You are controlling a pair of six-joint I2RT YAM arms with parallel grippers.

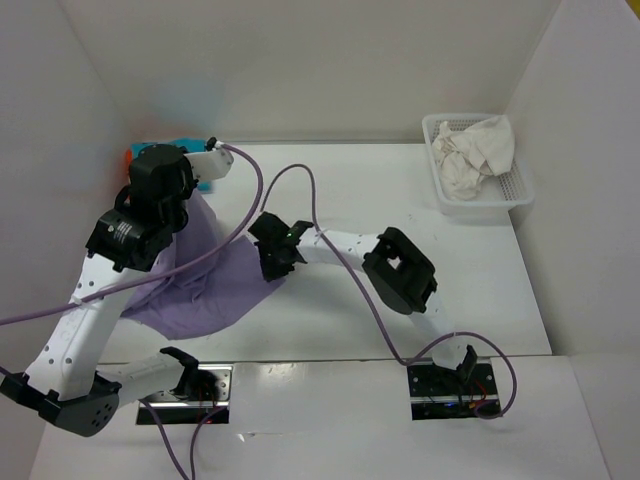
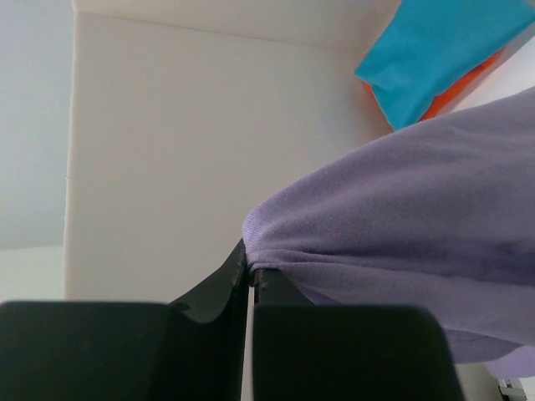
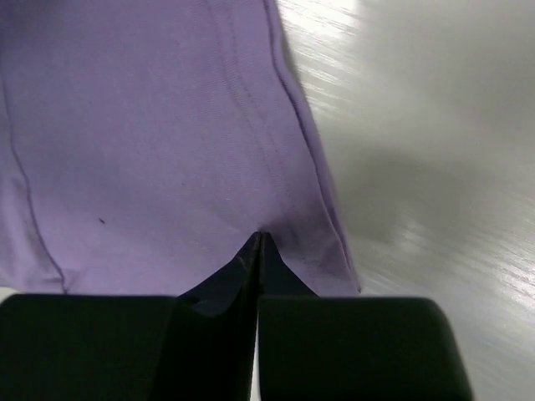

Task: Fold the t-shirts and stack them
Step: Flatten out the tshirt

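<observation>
The lavender purple t-shirt [image 1: 205, 280] is stretched over the table's left half. My left gripper [image 1: 158, 225] is shut on its far left edge and holds it raised; the pinched cloth [image 2: 393, 225] shows in the left wrist view. My right gripper [image 1: 272, 262] is shut on the shirt's right hem [image 3: 276, 200], low at the table. The teal-blue t-shirt [image 2: 435, 50] lies folded on the orange t-shirt [image 2: 460, 88] at the far left corner; both show in the top view [image 1: 190, 160], partly hidden by my left arm. The off-white t-shirt [image 1: 478, 152] lies crumpled in the basket.
A white plastic mesh basket [image 1: 520, 190] stands at the far right corner. White walls close the table on the back, left and right. The arm bases and cables sit along the near edge.
</observation>
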